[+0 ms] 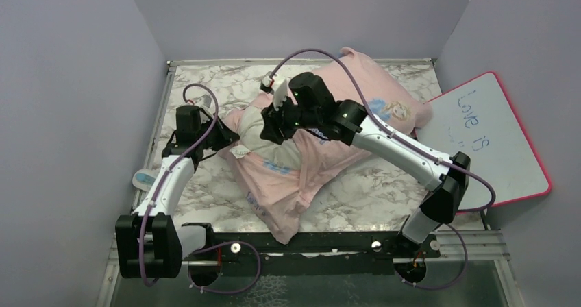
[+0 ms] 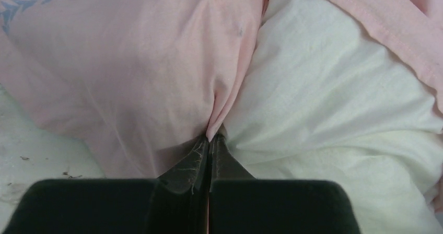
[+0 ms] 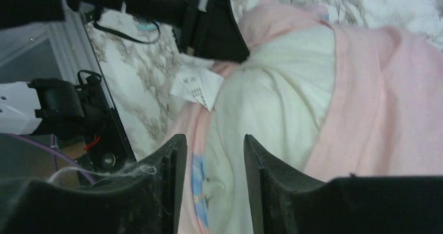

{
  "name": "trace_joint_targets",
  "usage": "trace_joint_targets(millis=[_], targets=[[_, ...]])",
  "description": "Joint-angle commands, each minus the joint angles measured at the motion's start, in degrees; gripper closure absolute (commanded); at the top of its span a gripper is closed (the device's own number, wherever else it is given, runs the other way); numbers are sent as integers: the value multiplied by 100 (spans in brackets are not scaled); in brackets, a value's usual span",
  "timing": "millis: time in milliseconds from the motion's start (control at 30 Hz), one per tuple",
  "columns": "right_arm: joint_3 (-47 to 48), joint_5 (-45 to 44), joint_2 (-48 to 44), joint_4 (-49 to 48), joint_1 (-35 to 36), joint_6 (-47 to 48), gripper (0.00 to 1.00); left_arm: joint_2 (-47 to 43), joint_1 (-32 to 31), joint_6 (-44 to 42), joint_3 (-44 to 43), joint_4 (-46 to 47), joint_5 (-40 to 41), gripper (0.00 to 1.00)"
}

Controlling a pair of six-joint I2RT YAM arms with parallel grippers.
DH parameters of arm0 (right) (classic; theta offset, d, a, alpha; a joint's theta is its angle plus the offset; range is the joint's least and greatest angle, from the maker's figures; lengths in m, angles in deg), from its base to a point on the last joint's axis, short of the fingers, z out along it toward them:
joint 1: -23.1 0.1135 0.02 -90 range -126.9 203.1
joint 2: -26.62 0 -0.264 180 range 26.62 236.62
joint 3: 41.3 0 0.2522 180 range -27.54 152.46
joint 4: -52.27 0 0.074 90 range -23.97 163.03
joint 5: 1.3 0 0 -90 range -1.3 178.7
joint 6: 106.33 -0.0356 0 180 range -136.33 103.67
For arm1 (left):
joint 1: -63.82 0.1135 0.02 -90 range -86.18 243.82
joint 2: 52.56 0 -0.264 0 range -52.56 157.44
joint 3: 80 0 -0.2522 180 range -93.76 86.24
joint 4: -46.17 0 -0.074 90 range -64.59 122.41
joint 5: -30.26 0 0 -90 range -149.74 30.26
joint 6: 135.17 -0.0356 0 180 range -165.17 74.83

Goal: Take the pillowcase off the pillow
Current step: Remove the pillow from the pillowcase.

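Two arms work at the cover's open end, mid-table. Left gripper is pinched tight on a pillowcase fold. Right gripper hovers, jaws apart, over the bared pillow. Step judged: peeling. Next move probably needs the right to pin the pillow while the left pulls.

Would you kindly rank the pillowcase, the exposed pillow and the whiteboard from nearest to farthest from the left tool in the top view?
1. pillowcase: pinched in the left tool, at the table's left.
2. pillow: exposed part, just right of that pinch.
3. whiteboard: far right edge.
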Motion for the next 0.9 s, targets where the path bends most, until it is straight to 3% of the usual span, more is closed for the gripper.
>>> trace_joint_targets(millis=[0,167,333,467,567,800,867], targets=[[853,-327,565,426,304,623,47,-326,-6,335,357,534,-474,100],[1683,-758,1350,589,356,787,32,-644,-6,591,588,722,-498,100],[2353,-1083,2126,749,367,1109,24,-969,-6,903,922,991,-532,100],[2553,-1575,2572,791,367,1375,20,-1093,-6,1056,1088,1041,-529,100],[2162,-2061,2710,727,367,1472,17,-1212,-6,1251,1210,1140,-514,100],[625,-2932,2764,607,367,1273,19,-1385,-6,1383,1292,1193,-409,100],[463,-3346,2835,612,367,1103,33,-1368,-6,1403,1292,1138,-355,100]])
